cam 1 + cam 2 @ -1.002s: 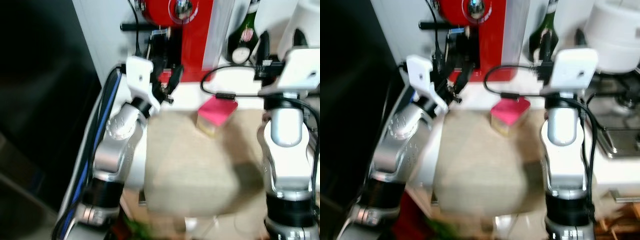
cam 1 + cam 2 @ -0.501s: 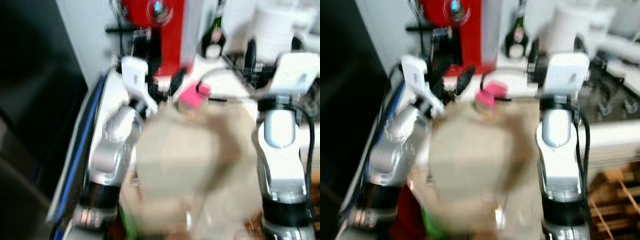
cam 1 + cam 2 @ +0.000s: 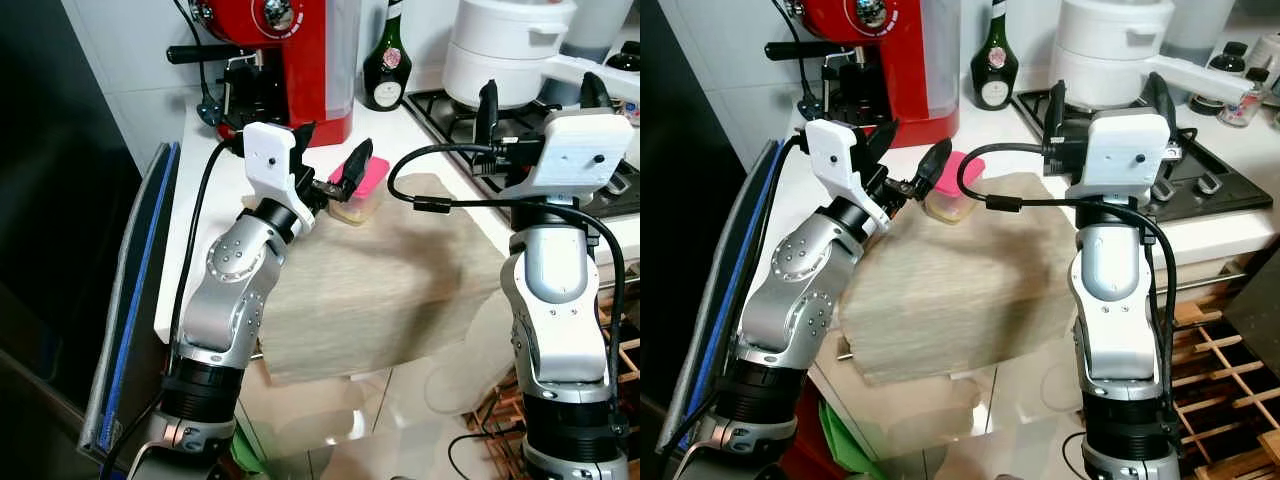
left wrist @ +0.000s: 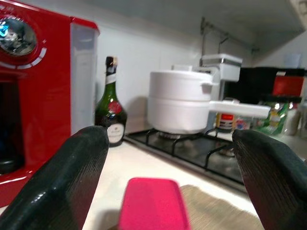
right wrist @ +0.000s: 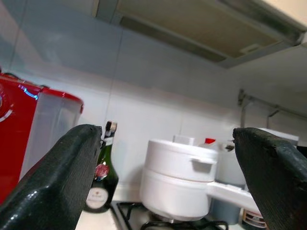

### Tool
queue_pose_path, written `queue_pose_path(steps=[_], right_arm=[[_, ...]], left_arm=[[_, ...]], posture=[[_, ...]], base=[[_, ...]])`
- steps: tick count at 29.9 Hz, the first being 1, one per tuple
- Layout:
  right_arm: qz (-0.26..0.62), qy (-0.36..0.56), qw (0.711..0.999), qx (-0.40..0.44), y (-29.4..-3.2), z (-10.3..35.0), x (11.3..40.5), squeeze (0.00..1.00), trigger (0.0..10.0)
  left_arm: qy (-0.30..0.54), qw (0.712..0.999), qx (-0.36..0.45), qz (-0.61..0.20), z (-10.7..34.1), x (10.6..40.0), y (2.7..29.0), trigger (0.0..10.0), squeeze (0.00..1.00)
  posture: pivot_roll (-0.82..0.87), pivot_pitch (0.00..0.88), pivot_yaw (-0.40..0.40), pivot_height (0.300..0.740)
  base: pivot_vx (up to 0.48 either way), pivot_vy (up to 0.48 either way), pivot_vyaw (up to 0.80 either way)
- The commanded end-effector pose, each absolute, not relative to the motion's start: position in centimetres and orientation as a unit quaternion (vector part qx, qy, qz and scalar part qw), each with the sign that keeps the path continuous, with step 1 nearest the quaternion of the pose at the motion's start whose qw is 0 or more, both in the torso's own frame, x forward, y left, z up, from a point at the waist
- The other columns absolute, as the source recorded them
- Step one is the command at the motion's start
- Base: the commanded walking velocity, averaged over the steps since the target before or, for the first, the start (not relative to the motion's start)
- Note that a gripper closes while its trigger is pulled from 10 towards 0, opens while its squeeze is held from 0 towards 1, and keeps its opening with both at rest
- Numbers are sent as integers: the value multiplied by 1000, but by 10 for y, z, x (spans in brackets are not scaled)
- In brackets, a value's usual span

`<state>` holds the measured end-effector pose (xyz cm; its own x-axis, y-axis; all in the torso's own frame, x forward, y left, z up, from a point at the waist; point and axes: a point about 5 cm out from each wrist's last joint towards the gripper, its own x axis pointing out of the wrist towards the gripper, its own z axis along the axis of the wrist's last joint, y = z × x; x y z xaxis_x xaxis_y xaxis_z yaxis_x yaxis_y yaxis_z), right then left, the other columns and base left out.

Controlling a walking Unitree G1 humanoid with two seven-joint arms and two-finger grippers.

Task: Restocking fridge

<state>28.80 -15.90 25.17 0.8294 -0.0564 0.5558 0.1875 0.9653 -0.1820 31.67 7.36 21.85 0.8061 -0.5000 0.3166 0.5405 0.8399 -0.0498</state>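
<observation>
A small clear container with a pink lid [image 3: 360, 187] stands on the white counter [image 3: 200, 220], in front of the red coffee machine. My left gripper [image 3: 335, 140] is open just left of and above it, one finger [image 3: 352, 165] close beside the lid. In the left wrist view the pink lid [image 4: 151, 203] lies low between the two spread fingers [image 4: 76, 172]; nothing is gripped. My right gripper [image 3: 538, 82] is raised over the counter's right part, open and empty, pointing toward the back wall.
A beige cloth [image 3: 380, 290] covers the counter's near edge between my arms. Behind stand a red coffee machine [image 3: 290, 50], a green bottle [image 3: 387, 65] and a white pot [image 3: 505, 50] on the hob [image 3: 440, 100]. A dark appliance [image 3: 50, 200] and a blue-edged board [image 3: 135, 300] flank the left.
The camera has swung and the blur has cleared, bringing the hob and pot into view. My left gripper now sits right by the pink-lidded container instead of a gap away.
</observation>
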Motion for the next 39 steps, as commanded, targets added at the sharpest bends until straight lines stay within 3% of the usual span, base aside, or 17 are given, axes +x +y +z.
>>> queue_pose_path(steps=[1,3,4,9,13,26,32,39], right_arm=[[-59,-277,953,-109,-159,248,290,0,10000],[-51,-278,954,-98,-162,248,287,0,10000],[-45,-275,956,-93,-165,247,285,0,10000],[-36,-217,973,-71,-186,221,271,0,10000],[-37,-182,981,-50,-198,206,262,0,10000],[70,-148,986,-14,-189,205,243,0,10000],[85,-139,987,-13,-184,203,241,0,10000],[90,-131,987,-12,-182,201,243,0,10000]], left_arm=[[-128,954,-50,-266,214,321,75,10000,1000],[-72,968,-20,-240,198,331,80,10000,980],[-50,972,-19,-230,191,335,84,10000,0],[-6,983,-60,-172,178,353,104,10000,0],[-14,983,-68,-171,183,357,106,10000,0],[-36,954,-92,-282,193,340,64,10000,0],[-50,939,-94,-327,210,326,51,10000,0],[-38,940,-77,-330,203,321,45,10000,0]], posture=[[-78,0,43,740],[-76,0,38,740],[-76,0,38,740],[-92,0,38,740],[-112,0,48,740],[-149,0,58,740],[-155,0,63,740],[-145,0,54,740]], base=[[0,0,0],[0,0,0],[0,0,0],[0,0,0],[0,0,0],[0,0,0],[0,0,0],[0,0,0]])
